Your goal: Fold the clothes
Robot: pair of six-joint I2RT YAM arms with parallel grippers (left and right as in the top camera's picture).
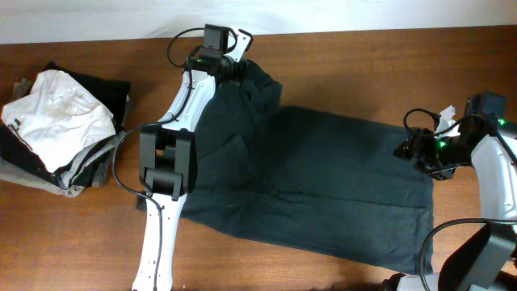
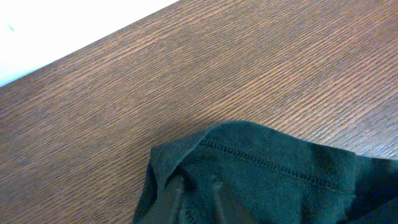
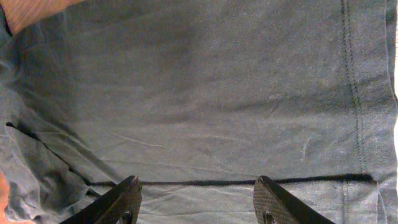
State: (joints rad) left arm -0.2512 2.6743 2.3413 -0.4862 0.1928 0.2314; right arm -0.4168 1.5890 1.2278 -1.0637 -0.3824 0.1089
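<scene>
Left gripper (image 1: pixel 237 71) lost in sleeve of shirt (image 1: pixel 331 178), I cannot tell its grip, right gripper (image 3: pixel 198 183) wide, empty, garment pile (image 1: pixel 58 121) well apart.

Shirt (image 1: pixel 323 178) on table (image 1: pixel 363 73), pile (image 1: pixel 56 121) left

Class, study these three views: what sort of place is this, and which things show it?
Probably a robotics test bench for laundry folding: a left arm and right arm reach over a wooden table, a dark shirt lies spread on it, and a pile of other garments sits at one end.
</scene>
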